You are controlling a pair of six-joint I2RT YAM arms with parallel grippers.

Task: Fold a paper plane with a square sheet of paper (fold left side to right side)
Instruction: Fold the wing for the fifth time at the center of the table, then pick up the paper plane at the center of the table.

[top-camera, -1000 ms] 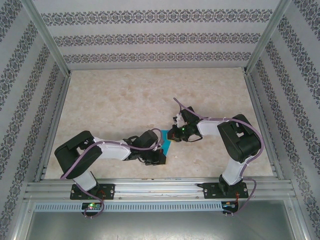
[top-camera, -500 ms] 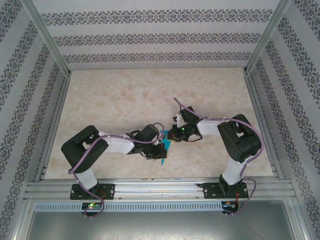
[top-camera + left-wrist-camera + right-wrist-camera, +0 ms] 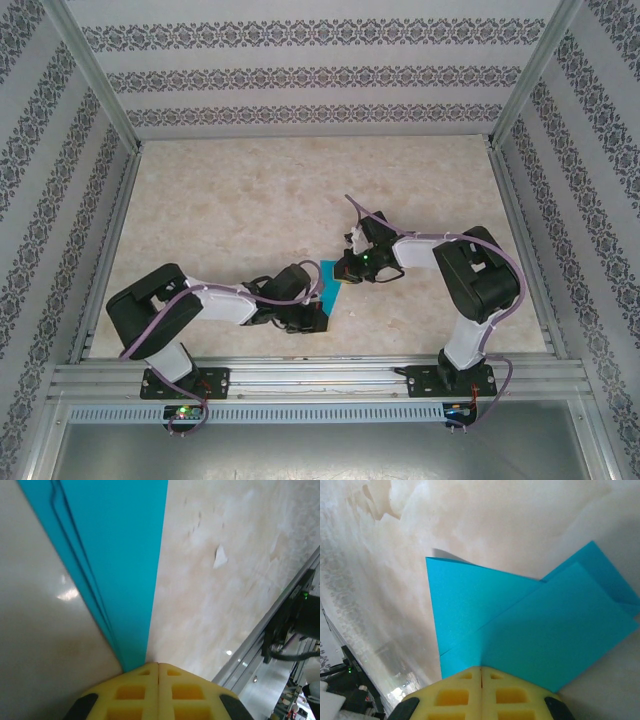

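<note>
Paper (image 3: 530, 625) is thin, limp; take its folded edge, your left gripper (image 3: 158, 665) and right gripper (image 3: 481, 670) both pressed shut.

Patterned striped walls (image 3: 300, 75) enclose a beige marbled desk (image 3: 250, 190); aluminium rails (image 3: 320, 378) run along its near edge.

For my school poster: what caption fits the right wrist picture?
Shut yellow right gripper meets the folded teal paper lying on the marbled table.
</note>
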